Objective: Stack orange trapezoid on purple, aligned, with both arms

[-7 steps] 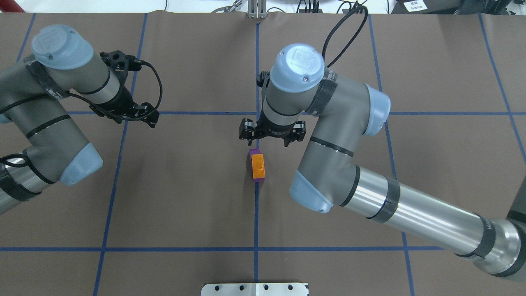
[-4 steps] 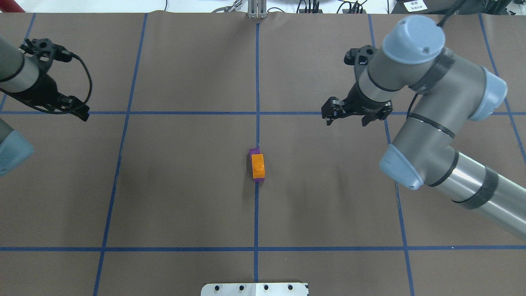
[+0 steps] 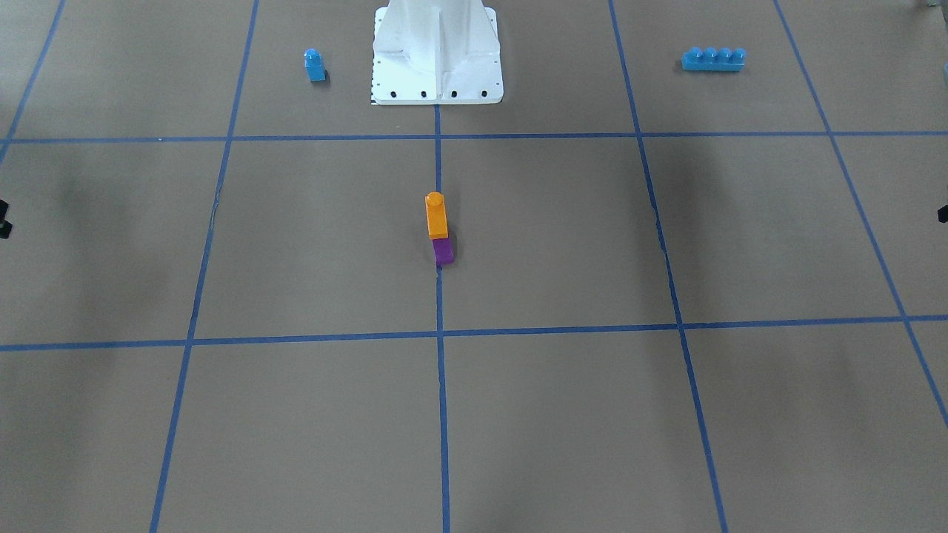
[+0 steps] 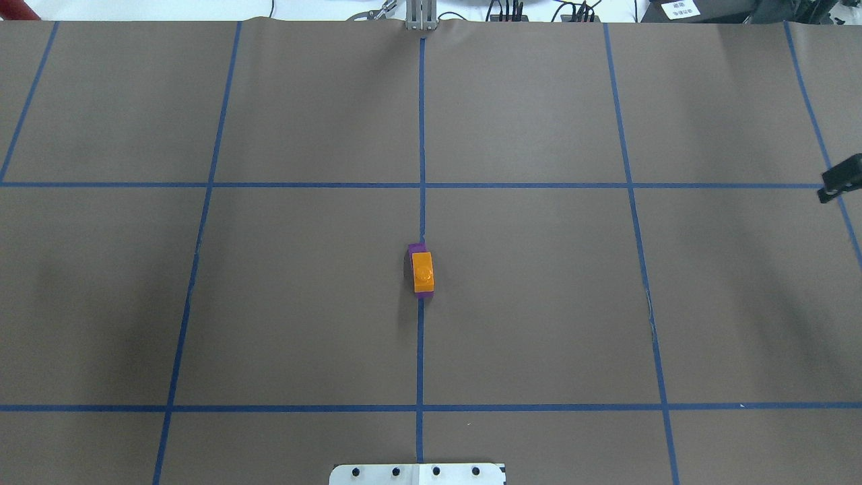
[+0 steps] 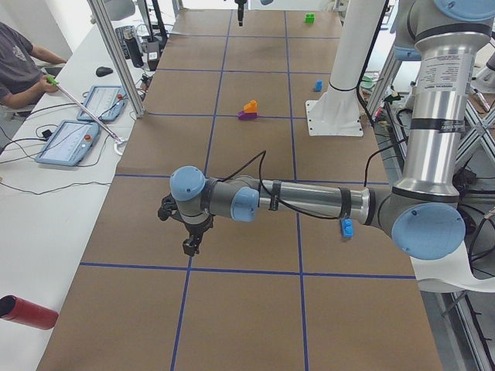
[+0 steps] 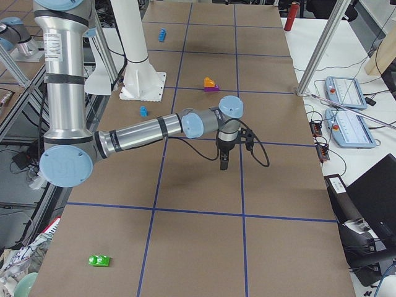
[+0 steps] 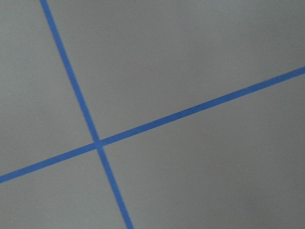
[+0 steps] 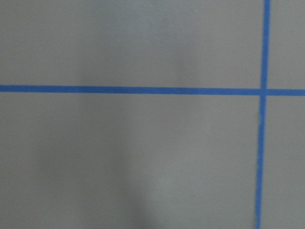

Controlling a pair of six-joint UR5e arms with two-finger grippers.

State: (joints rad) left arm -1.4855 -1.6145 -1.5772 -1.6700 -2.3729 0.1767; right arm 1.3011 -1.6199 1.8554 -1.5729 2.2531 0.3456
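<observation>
The orange trapezoid [image 4: 423, 271] sits on top of the purple block [image 4: 417, 248] at the table's centre, on the middle blue line. In the front-facing view the orange block [image 3: 436, 216] stands over the purple one [image 3: 444, 252]. No gripper touches the stack. My left gripper [image 5: 189, 243] hangs over the table far to the stack's left. My right gripper [image 6: 224, 162] hangs far to its right, with only a black sliver [image 4: 838, 182] at the overhead view's edge. Both are wide open. Both wrist views show only brown table and blue tape.
The white base pedestal [image 3: 437, 52] stands at the robot's side. A small blue one-stud block [image 3: 315, 65] and a long blue four-stud brick [image 3: 712, 59] lie beside it. A green block [image 6: 99, 260] and a red cylinder [image 5: 27, 312] lie at the table's ends. An operator [image 5: 19, 62] sits across.
Both arms swung outward from the stack. The left arm left the overhead view; the right shows only at its right edge. The orange-on-purple stack has not moved.
</observation>
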